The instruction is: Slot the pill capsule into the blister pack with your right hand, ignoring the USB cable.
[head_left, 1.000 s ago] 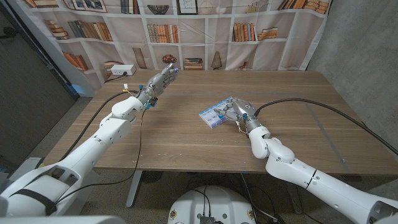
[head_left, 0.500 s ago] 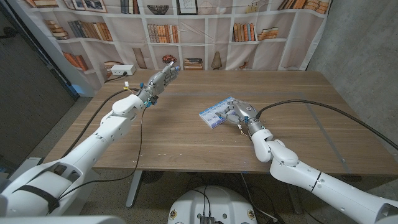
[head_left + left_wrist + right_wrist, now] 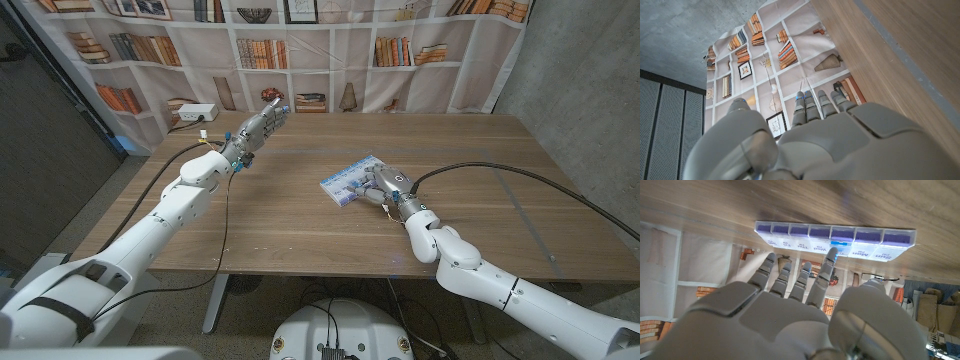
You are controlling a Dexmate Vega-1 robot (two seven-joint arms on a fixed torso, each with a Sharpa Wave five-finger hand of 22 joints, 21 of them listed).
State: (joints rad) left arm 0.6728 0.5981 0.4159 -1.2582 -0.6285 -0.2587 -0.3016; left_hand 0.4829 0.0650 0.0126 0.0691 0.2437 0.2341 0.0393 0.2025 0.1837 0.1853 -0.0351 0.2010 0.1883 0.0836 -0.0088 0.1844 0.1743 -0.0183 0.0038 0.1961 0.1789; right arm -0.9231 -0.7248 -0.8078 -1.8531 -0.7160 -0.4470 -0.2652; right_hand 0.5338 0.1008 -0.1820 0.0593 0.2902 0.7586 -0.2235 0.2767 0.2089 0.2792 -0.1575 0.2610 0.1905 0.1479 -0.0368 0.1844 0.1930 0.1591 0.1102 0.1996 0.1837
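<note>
The right robot hand [image 3: 382, 186] sits near the middle of the wooden tabletop [image 3: 300, 215], right at the pill box [image 3: 347, 178]. The pill box is a long white and blue box with a row of little day boxes, marked with words like Sun and Mon. In the right wrist view the right robot hand [image 3: 790, 315] has its fingers [image 3: 829, 260] stretched out and apart, reaching to the side of the pill box [image 3: 835, 235]. One fingertip is touching the box by a small blue spot. I cannot tell if that spot is the pill, and I cannot tell if the hand is holding anything.

The left robot hand [image 3: 258, 127] is well apart, up in the air over the far left part of the tabletop. Its fingers are out and it holds nothing. The left wrist view shows the same left robot hand [image 3: 805, 135] with fingers straight.

Behind the tabletop hangs a sheet printed with bookshelves [image 3: 300, 50]. A white box [image 3: 192, 113] sits at the far left corner. Black cables [image 3: 500, 172] run along both arms.
</note>
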